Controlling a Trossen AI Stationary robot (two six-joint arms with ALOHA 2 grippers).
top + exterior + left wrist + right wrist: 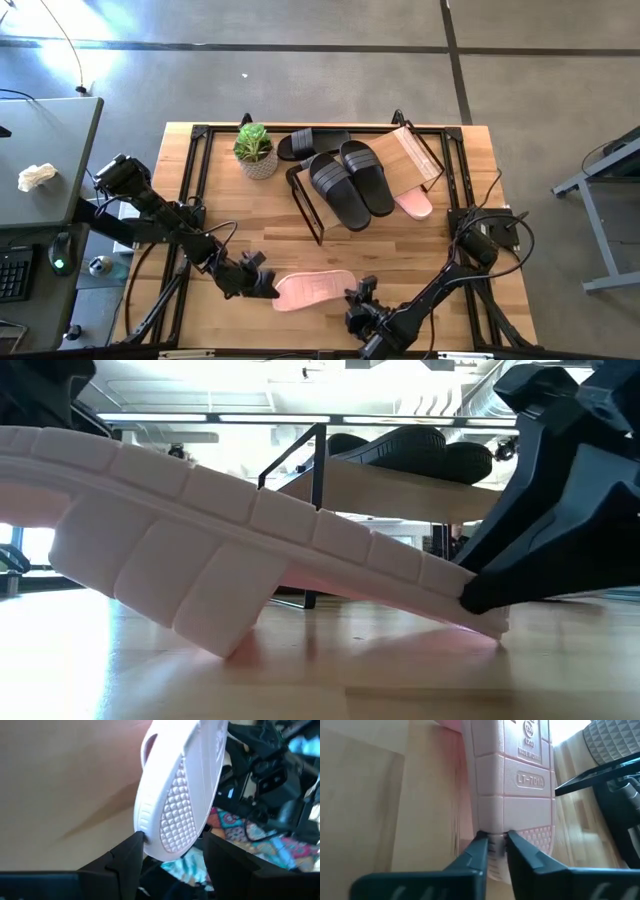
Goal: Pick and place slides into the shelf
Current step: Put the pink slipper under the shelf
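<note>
My left gripper is part open around one end of the upturned pink slide, and my right gripper clenches the other; light, bendy foam, best pinched at its rim.

Table: light wood plank top with a black frame along its edges. Shelf: thin black metal frame carrying a light wood board, standing on the table far from both grippers, at the table's opposite side. Two black slides lie side by side on the tilted board, ribbed straps up. Third black slide lies on the table just beside the shelf. Pink slide lies partly under the board, one end poking out. Potted plant stands beside the third black slide. Second pink slide, sole up, between the two grippers, tilted, one end near the tabletop.
</note>
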